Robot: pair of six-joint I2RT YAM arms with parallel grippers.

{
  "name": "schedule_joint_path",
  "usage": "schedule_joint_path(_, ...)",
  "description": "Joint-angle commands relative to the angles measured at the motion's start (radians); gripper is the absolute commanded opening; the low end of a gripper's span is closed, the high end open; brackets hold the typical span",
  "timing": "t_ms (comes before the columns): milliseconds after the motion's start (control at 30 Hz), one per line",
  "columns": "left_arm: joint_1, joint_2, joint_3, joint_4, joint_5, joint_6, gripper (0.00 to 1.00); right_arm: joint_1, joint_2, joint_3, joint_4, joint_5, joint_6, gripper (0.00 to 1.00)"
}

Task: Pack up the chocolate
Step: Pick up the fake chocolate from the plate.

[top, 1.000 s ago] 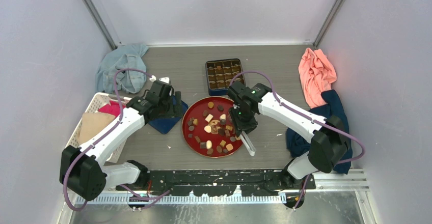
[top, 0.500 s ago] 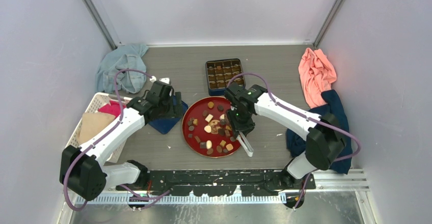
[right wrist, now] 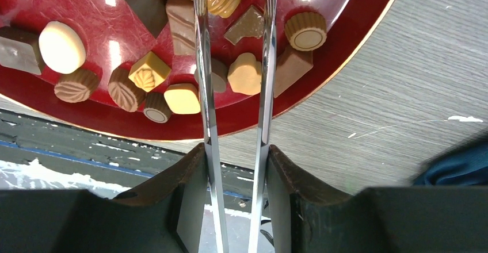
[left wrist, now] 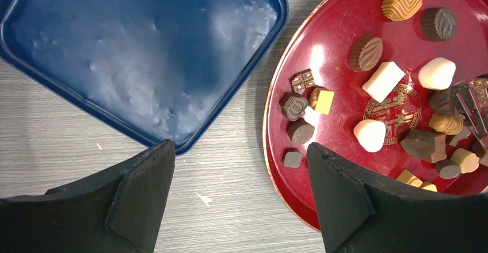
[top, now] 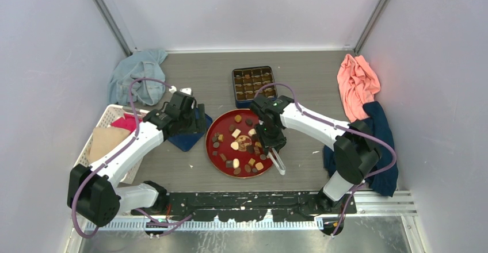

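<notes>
The chocolate (top: 235,146) is many small assorted pieces on a red plate (top: 225,121) at the table's middle. A dark box (top: 252,84) with brown compartments stands behind the plate. My right gripper (top: 270,141) is shut on metal tongs (top: 277,162) over the plate's right side. In the right wrist view the gripper (right wrist: 236,178) pinches the tongs (right wrist: 206,92), whose blades stand apart around tan pieces (right wrist: 244,75) on the plate (right wrist: 345,11). My left gripper (left wrist: 241,195) is open and empty, between a blue lid (left wrist: 138,52) and the plate's left rim (left wrist: 270,126).
A light blue cloth (top: 138,75) lies at the back left. A white basket (top: 103,132) holds pink and brown items at the left. A salmon cloth (top: 358,83) and a dark blue cloth (top: 380,132) lie at the right. The blue lid (top: 187,138) sits left of the plate.
My right gripper with the tongs has come down a little over the plate. The left arm has not moved.
</notes>
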Motion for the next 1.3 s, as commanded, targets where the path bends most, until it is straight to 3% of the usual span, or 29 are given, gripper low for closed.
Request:
schedule_joint_path(0,0.002,-0.021,0.001,0.017,-0.019,-0.011,0.85,-0.026,-0.027,0.026,0.009,0.033,-0.018,0.45)
schedule_joint_path(1267,0.002,-0.014,0.006,0.015,-0.028,-0.015,0.85,0.073,0.12,0.184,-0.076,0.022,-0.146,0.46)
